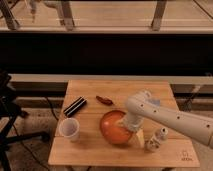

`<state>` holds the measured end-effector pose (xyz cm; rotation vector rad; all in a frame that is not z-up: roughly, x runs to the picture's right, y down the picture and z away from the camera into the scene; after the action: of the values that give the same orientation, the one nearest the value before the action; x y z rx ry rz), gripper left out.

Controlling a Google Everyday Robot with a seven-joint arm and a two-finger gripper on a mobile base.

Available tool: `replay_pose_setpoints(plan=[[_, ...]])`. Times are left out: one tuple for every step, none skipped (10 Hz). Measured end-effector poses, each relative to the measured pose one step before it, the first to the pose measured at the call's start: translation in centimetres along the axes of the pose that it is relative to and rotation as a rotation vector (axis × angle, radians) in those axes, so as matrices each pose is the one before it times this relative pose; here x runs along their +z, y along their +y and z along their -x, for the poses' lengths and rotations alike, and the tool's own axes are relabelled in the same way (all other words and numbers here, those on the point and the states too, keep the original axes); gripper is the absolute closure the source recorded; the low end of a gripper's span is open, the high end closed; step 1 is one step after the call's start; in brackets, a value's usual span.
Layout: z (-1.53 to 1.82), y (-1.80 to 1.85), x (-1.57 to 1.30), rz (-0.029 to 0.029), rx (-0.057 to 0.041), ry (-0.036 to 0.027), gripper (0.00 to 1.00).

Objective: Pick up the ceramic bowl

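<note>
The orange ceramic bowl [115, 128] sits near the middle front of the wooden table [90, 152]. It is wide, glossy and the largest thing there. My white arm reaches in from the right, bends at an elbow and comes down onto the bowl. My gripper [131, 125] is at the bowl's right rim, touching or very close to it. The arm's end hides the rim there.
A white cup [70, 129] stands left of the bowl. A black, flat box [75, 106] lies behind the cup. A small red-brown item [104, 100] lies behind the bowl. A small white bottle-like object [156, 139] stands just right of the gripper. Black equipment [7, 100] stands left of the table.
</note>
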<state>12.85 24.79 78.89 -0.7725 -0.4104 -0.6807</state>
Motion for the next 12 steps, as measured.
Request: replay_pose_setpoints(plan=[[0.002, 0.020, 0.106, 0.00414, 0.00104, -0.00128, 0.00], [-0.062, 0.120, 0.014, 0.00317, 0.00429, -0.00141, 0.00], [-0.060, 0.123, 0.057, 0.00338, 0.00392, -0.00175, 0.00], [-0.030, 0.073, 0.047, 0.00292, 0.00172, -0.00094, 0.00], [-0.048, 0.115, 0.127, 0.00510, 0.00240, -0.00188, 0.00], [-0.013, 0.060, 0.104, 0.00455, 0.00152, -0.00168, 0.00], [-0.027, 0.053, 0.059, 0.00312, 0.00145, -0.00061, 0.00], [-0.022, 0.098, 0.089, 0.00514, 0.00257, -0.00143, 0.00], [-0.019, 0.082, 0.045, 0.00313, 0.00185, -0.00049, 0.00], [-0.008, 0.103, 0.078, 0.00334, 0.00205, -0.00134, 0.00], [-0.005, 0.034, 0.015, 0.00208, 0.00103, 0.00009, 0.00], [-0.030, 0.073, 0.046, 0.00292, 0.00164, -0.00030, 0.00]])
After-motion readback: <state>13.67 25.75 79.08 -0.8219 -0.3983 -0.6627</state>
